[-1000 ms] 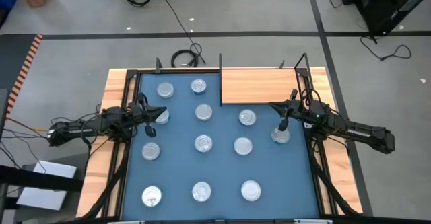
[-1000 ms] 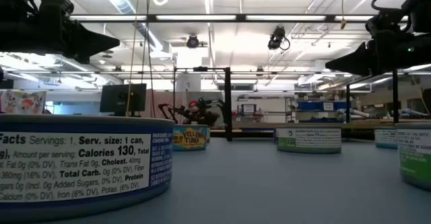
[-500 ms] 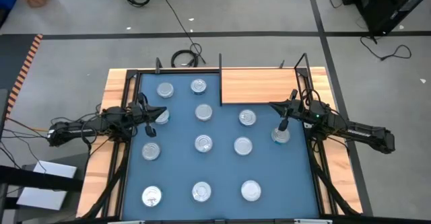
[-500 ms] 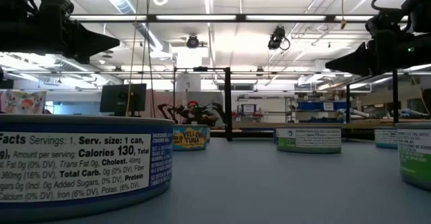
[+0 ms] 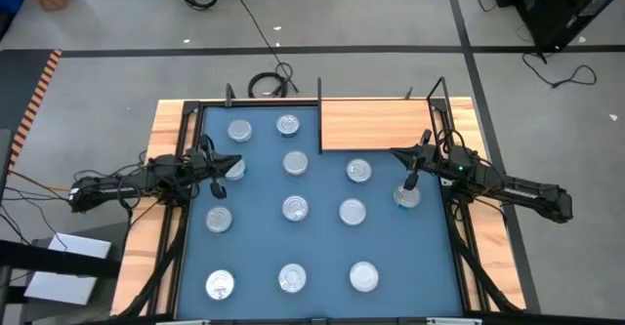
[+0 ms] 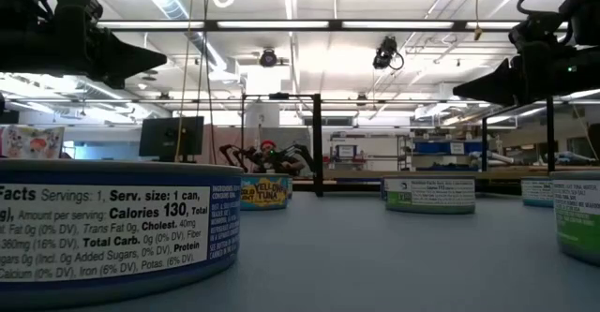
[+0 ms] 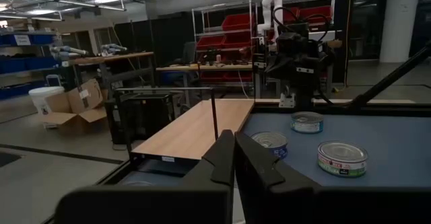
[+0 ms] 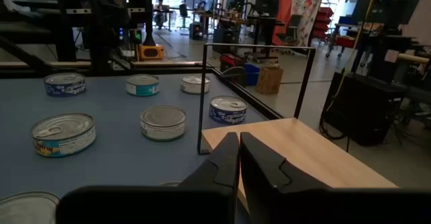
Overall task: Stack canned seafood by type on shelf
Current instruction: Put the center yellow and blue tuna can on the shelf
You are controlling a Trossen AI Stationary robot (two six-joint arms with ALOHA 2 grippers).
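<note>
Twelve tins (image 5: 295, 207) lie scattered on the blue mat (image 5: 254, 227), none yet on the bare wooden shelf (image 5: 376, 125) at the far right. Left gripper (image 5: 221, 174) and right gripper (image 5: 411, 181) hover at opposite sides, jaws closed and empty, seemingly awaiting a first pick.

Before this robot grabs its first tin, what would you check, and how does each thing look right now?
1. Shelf bare, ready for tins: ok.
2. Tins upright, spread apart on the blue mat: ok.
3. Left gripper empty, fingers shut: not ok, must open before grasping.
4. Right gripper empty, shut, above a tin at the mat's right side: not ok, same reason.
5. Tin types readable from above: cannot tell; only silver lids show.
</note>
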